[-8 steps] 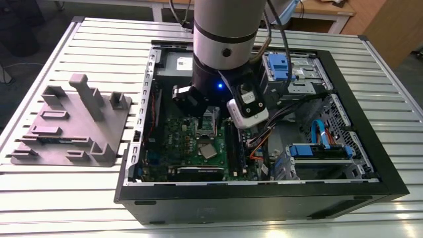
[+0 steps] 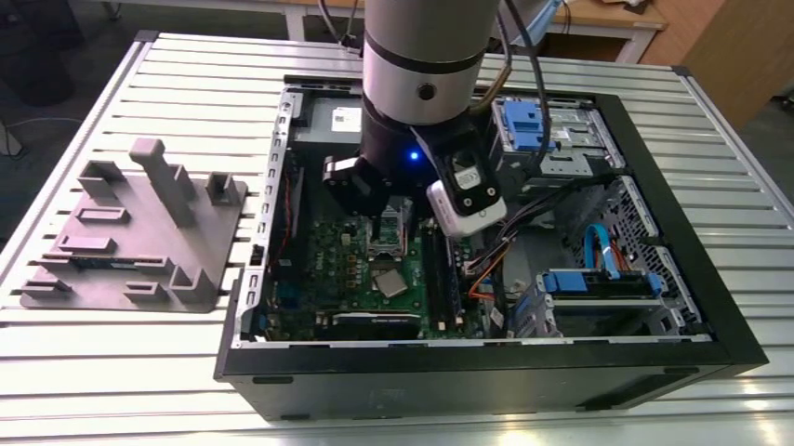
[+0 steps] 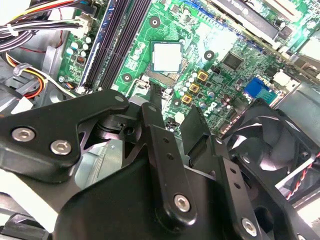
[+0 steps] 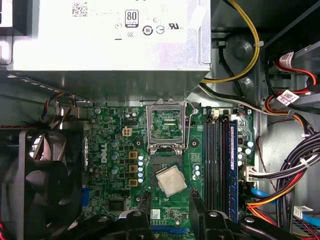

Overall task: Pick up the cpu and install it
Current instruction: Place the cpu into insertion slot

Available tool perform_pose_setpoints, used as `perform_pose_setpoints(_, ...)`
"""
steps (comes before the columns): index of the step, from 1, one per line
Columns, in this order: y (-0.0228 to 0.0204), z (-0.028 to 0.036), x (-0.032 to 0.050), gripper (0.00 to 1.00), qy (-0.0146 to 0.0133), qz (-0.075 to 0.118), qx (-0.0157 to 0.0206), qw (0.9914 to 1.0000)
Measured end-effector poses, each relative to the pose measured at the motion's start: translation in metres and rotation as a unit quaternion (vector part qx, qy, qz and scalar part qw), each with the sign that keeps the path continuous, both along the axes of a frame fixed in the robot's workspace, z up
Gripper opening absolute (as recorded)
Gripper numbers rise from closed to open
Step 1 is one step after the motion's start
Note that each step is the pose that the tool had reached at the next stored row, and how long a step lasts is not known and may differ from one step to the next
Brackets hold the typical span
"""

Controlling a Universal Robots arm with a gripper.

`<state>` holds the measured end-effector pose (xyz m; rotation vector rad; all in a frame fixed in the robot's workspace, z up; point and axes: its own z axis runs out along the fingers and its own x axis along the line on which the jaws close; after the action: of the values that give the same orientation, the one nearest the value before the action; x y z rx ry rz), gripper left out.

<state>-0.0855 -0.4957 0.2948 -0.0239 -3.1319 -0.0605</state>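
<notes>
A robotics lab or test workshop: a silver ribbed aluminium-profile table (image 2: pixel 125 390) carries an open black desktop computer case (image 2: pixel 496 381) with its green motherboard (image 4: pixel 120 165) bared, a grey moulded plastic fixture tray (image 2: pixel 125 279) at nine o'clock of it, a thick grey robot arm (image 2: pixel 422 56) reaching in, and pale wooden desks (image 2: pixel 608 17) at one o'clock

The first wrist view's edge crops gripper (image 4: pixel 170 198) and fan (image 4: pixel 35 175).
</notes>
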Motion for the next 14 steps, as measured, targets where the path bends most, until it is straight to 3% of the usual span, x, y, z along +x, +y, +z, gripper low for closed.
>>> perform_pose_setpoints(14, 0.0, 0.0086, 0.0, 0.43, 0.0, 0.0, -0.0003, 1.0)
